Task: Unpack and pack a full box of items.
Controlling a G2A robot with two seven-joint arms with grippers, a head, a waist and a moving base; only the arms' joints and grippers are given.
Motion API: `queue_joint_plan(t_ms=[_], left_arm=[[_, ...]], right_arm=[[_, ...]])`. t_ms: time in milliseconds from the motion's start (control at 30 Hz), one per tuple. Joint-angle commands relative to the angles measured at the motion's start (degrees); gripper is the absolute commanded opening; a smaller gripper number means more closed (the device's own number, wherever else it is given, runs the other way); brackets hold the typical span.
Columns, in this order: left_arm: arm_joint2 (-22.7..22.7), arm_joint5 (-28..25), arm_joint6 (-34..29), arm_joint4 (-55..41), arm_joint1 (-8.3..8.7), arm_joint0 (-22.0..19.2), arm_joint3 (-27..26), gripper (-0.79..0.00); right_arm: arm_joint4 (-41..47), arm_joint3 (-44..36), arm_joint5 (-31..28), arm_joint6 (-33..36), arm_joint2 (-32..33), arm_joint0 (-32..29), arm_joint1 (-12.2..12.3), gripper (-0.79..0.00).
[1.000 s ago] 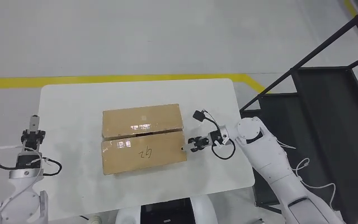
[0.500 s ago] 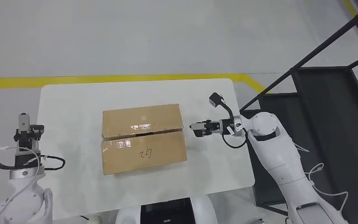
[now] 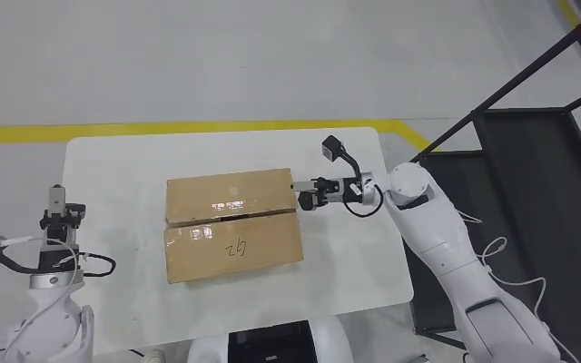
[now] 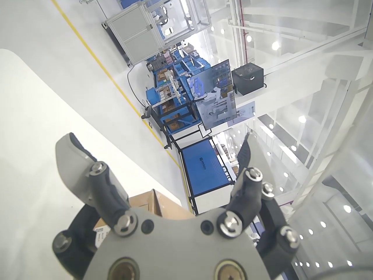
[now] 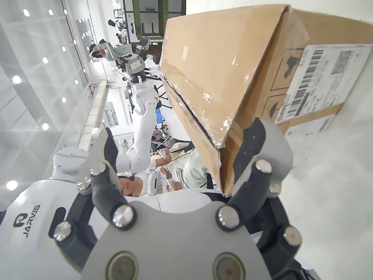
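Note:
A closed brown cardboard box (image 3: 231,222) lies in the middle of the white table (image 3: 109,163), its two top flaps meeting at a long seam. My right gripper (image 3: 304,192) is open at the box's right end, by the far flap. In the right wrist view the far flap's corner (image 5: 221,144) sits between the fingers of the right gripper (image 5: 180,135), one finger (image 5: 253,147) against the end wall near a white label (image 5: 317,80). My left gripper (image 3: 57,216) is open and holds nothing at the table's left edge, well away from the box (image 4: 163,205); the left gripper (image 4: 158,144) points out into the room.
A black metal stair frame (image 3: 508,181) stands just off the table's right side, close to my right arm. A yellow floor line (image 3: 182,132) runs behind the table. Bare tabletop surrounds the box on all sides.
My right gripper has moved along the box's right end from the near flap to the far flap, and its wrist has turned. The left arm shifted slightly at the table's left edge.

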Motion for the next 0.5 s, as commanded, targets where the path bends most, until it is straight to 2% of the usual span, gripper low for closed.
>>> queue_joint_plan(t_ms=[0,300,467], left_arm=[[-0.1,0.1,0.0,0.1,0.0,0.0,0.0,0.0],[-0.4,0.6,0.1,0.4,-0.04,0.1,-0.1,0.0],[-0.1,0.7,0.0,0.3,-0.08,0.1,-0.2,0.0]], right_arm=[[1.6,1.0,0.4,1.4,-0.8,0.8,-0.2,0.0],[13.3,5.4,2.0,12.0,-2.1,4.4,-0.9,0.0],[18.5,8.0,4.6,13.7,-3.3,7.1,-1.6,0.0]])
